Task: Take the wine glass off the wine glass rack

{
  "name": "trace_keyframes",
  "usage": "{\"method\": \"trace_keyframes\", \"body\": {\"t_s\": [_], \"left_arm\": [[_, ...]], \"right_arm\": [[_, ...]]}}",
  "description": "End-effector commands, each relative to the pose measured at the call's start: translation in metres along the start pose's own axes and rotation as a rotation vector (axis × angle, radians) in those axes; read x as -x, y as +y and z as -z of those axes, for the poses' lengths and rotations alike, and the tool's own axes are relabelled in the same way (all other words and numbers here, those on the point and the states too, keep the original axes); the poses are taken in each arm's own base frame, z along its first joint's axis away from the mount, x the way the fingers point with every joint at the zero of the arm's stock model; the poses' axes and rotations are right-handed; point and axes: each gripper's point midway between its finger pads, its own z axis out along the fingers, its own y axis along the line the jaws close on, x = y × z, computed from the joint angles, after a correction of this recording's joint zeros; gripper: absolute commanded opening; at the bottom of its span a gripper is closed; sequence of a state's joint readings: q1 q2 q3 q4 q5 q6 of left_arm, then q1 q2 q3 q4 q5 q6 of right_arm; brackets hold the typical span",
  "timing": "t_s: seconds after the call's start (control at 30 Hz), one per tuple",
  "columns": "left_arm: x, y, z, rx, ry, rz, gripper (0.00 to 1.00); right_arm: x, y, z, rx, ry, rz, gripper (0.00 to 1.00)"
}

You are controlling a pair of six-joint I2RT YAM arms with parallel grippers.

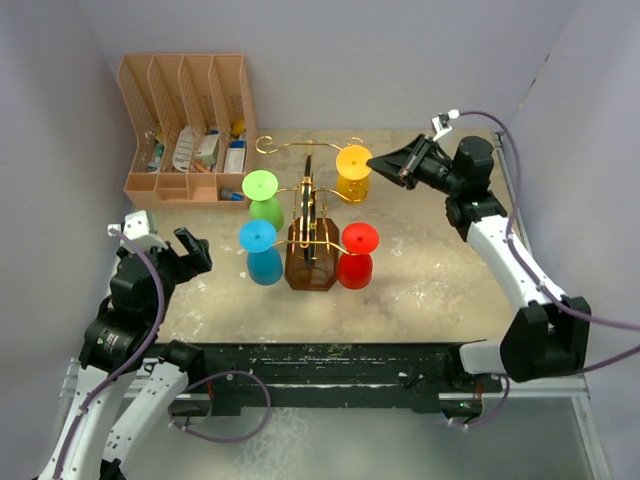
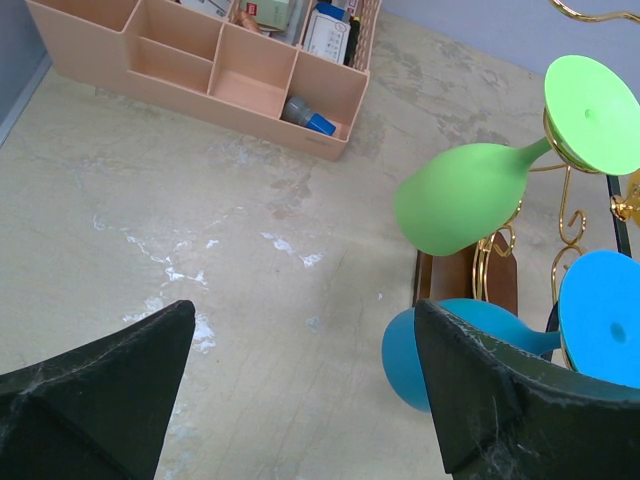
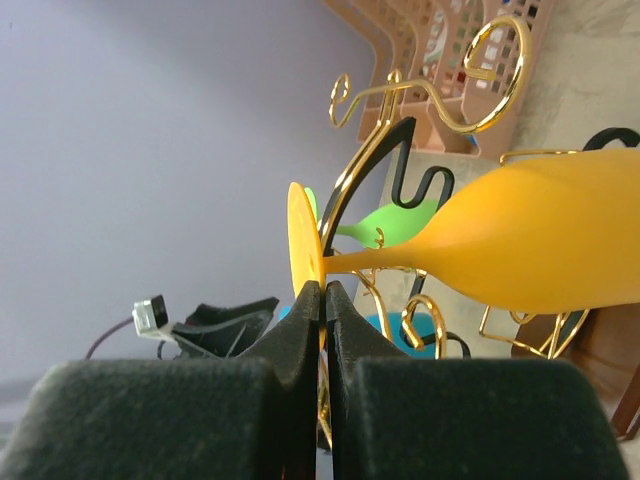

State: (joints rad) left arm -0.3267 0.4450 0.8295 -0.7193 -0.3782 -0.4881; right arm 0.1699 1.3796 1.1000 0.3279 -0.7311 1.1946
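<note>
No legible txt showing anywhere; pkgs [image 1: 208,148] in the peach organiser [image 1: 180,187], upper left of frame, are showing labels too blurred to read.

Quick count: four plastic wine glasses total, so one green glass [image 1: 261,190], one blue glass [image 1: 258,237], one yellow glass [image 1: 353,161] and one red glass [image 1: 360,239]. One gold wire wine glass rack [image 1: 310,265] with a dark brown wooden base, one peach slotted file organiser [image 1: 186,78], and two white-and-black robot arms, left [image 1: 128,300] and right [image 1: 503,255].
</note>
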Motion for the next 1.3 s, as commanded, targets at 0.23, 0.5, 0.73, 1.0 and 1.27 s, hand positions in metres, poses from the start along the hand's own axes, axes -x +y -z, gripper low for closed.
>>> {"method": "trace_keyframes", "body": {"t_s": [0.23,0.5,0.73,1.0,1.27], "left_arm": [[0.021,-0.005,0.007,-0.029,-0.087,0.040,0.79],[0.052,-0.030,0.022,-0.148,-0.136,0.059,0.61],[0.119,-0.103,0.071,-0.478,-0.145,0.091,0.71],[0.131,-0.178,0.120,-0.863,0.088,0.195,0.77],[0.128,-0.213,0.147,-1.067,0.325,0.311,0.77]], "right_arm": [[0.037,0.048,0.066,-0.169,-0.329,0.237,0.00],[0.043,0.094,0.127,-0.289,-0.416,0.689,0.00],[-0.004,0.158,0.165,-0.106,-0.346,1.055,0.00],[-0.073,0.208,0.182,0.206,-0.139,1.262,0.00],[-0.076,0.205,0.167,0.205,-0.105,1.334,0.00]]}}
